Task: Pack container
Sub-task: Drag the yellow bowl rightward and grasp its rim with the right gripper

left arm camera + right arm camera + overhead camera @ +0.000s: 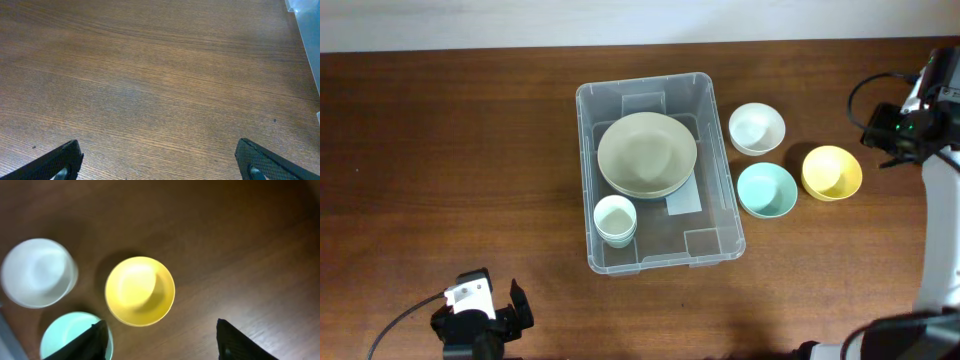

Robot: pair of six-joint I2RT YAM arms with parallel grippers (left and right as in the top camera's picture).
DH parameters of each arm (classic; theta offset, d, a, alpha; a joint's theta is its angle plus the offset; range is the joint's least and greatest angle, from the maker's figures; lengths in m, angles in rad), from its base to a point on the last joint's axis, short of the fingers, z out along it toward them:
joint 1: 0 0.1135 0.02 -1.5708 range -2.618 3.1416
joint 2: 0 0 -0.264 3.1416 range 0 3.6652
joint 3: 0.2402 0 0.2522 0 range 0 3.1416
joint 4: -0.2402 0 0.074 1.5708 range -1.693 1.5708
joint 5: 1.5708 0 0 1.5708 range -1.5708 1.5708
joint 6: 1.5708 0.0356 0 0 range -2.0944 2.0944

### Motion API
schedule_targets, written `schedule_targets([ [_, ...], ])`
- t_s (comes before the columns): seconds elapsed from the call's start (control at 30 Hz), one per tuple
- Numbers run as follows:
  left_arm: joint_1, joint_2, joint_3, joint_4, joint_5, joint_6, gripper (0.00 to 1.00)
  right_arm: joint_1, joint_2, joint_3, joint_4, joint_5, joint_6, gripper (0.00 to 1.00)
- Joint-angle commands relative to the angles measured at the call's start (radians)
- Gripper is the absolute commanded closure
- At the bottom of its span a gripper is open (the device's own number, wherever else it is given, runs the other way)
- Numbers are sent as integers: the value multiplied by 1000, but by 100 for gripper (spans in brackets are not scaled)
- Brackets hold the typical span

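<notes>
The clear plastic container (716, 205) sits mid-table. It holds stacked beige plates (647, 153) and a pale green cup (615, 219); its edge shows in the left wrist view (307, 22). To its right stand a white bowl (756, 128), a teal bowl (766, 190) and a yellow bowl (831, 172). My right gripper (160, 342) is open and empty, high above the yellow bowl (140, 291), with the white bowl (37, 272) and teal bowl (65, 335) at left. My left gripper (157, 162) is open and empty over bare wood near the front left edge.
The right arm (910, 120) hangs over the table's right end, its cable looping beside it. The left arm (480, 315) is at the front edge, left of the container. Bare wooden tabletop (450, 150) spreads to the left.
</notes>
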Motion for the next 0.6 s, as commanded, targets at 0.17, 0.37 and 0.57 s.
schedule_targets([
  [0.17,2,-6,15,-2,-10,-2,0,-48,154,-258,206,0,104,26],
  [0.37,2,-6,15,-2,-10,-2,0,-119,208,-371,329,-59,125,26],
  [0.57,2,-6,15,-2,-10,-2,0,-195,253,-470,504,-306,90,29],
])
